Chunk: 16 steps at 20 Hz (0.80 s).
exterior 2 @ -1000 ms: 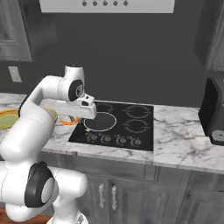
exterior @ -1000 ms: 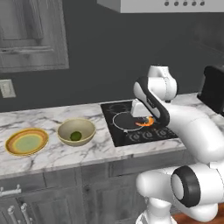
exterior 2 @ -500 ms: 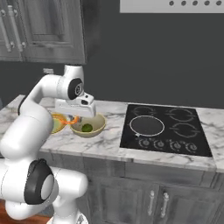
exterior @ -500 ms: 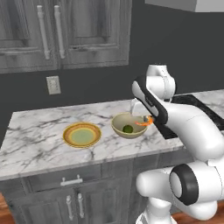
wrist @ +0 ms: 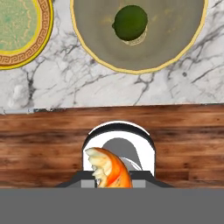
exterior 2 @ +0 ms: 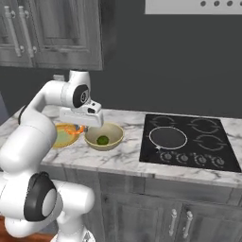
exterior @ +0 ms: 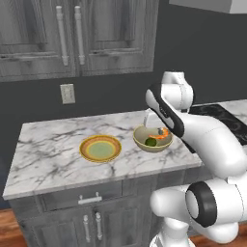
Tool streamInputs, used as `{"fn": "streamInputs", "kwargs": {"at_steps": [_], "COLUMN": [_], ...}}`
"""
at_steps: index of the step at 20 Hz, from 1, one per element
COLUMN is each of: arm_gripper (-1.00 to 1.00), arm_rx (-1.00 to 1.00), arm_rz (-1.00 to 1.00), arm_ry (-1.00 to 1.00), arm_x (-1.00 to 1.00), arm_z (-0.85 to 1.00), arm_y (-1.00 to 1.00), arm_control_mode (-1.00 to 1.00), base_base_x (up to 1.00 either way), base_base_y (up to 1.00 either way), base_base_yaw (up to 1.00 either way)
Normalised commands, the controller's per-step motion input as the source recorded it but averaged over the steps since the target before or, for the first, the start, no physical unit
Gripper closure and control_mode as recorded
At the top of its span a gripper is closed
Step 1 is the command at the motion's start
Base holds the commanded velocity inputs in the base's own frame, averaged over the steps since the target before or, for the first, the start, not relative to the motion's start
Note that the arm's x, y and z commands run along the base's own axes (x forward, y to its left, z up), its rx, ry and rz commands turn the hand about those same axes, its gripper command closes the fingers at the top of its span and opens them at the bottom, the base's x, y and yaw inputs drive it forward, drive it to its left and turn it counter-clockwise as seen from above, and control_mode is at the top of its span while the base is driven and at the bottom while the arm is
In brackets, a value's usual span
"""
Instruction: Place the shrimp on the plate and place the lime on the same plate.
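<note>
My gripper is shut on the shrimp, a curved orange piece between the fingertips. In the left base view it hangs just above the right rim of the tan bowl. The lime, a dark green ball, lies inside that bowl. In the hand view the lime is at the top centre. The plate, with an orange-yellow rim and pale green centre, stands left of the bowl, bare. The hand view shows the plate at the top left corner. In the right base view my hand partly covers the plate.
A black stove lies on the counter to the right of the bowl. Grey cabinets hang above, and a wall outlet sits behind the plate. The counter's front edge and wooden floor show below the hand.
The base has driven left, so both base views shifted from the stove to the counter with plate and bowl. The gripper still holds the shrimp and is now by the bowl.
</note>
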Motion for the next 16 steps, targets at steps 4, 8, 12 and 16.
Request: {"fn": "streamInputs", "kwargs": {"at_steps": [4,8,12,16], "arm_gripper": [1.0,1.0,1.0,1.0], "arm_rx": [0.0,0.0,0.0,0.0], "arm_rz": [0.0,0.0,0.0,0.0], "arm_ry": [0.0,0.0,0.0,0.0], "arm_x": [0.0,0.0,0.0,0.0], "arm_z": [0.0,0.0,0.0,0.0], "arm_y": [0.0,0.0,0.0,0.0], "arm_control_mode": [1.0,1.0,1.0,1.0], "base_base_x": [0.38,0.13,0.11,0.42], "base_base_y": [0.3,0.46,0.49,0.11], "base_base_yaw": [0.0,0.0,0.0,0.0]}}
